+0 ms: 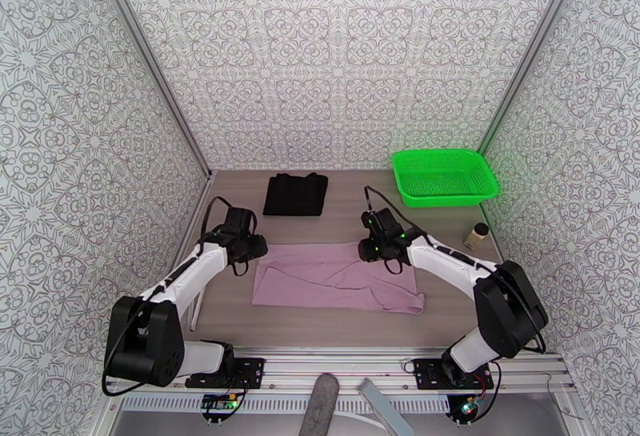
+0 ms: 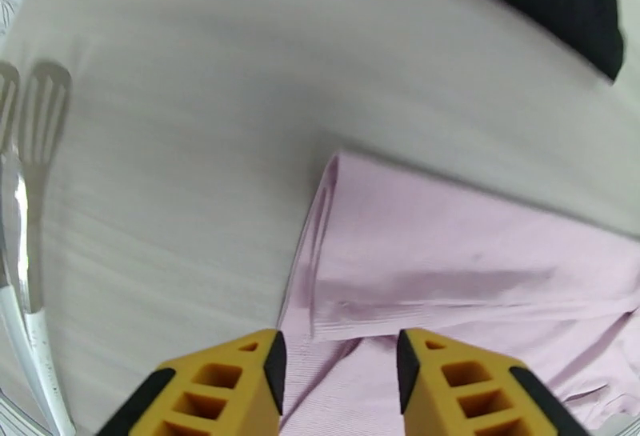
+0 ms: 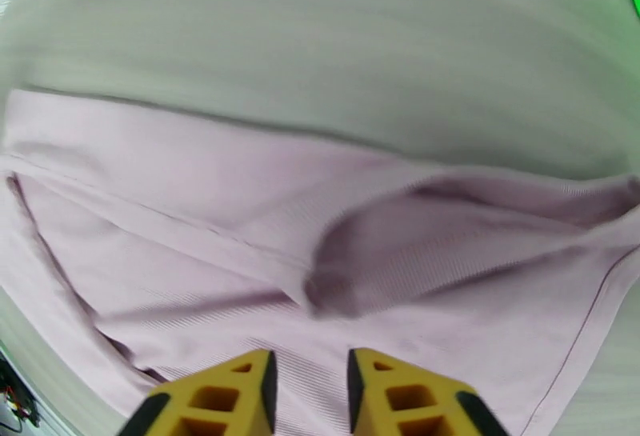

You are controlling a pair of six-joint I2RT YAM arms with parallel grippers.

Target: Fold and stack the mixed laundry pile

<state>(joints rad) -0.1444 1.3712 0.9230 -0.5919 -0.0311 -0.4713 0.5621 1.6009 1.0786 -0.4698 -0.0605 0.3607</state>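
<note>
- the pink shirt [image 1: 336,278] lies in a long, loosely folded band across the middle of the table [image 1: 232,318], with its near right corner trailing out past the rest.
- the black garment [image 1: 296,194] sits folded at the far side, well apart from the pink one and to the left of a green basket [image 1: 444,176].
- the left gripper [image 1: 254,247] hovers at the shirt's far left corner with its jaws parted and nothing between them: a released, empty hand.
- the right gripper [image 1: 372,247] hovers over the shirt's far edge, right of the middle. its jaws stand a little apart, and no cloth looks pinched between them.
- risk: in the right wrist view a puffed ridge of cloth [image 3: 376,262] stands up just ahead of the fingers. folding over it would likely trap the bulge and leave a lumpy, uneven fold.
- risk: the layers at the left corner sit close together. a shallow pinch there might catch only the top layer, so the fold opens when lifted.
- risk: the two hands are at different points along the far edge. if they lift unevenly, the band may skew and the trailing near right corner may stick out more.
- risk: a crooked pink fold would probably sit badly on the black garment when the two are stacked.
</note>
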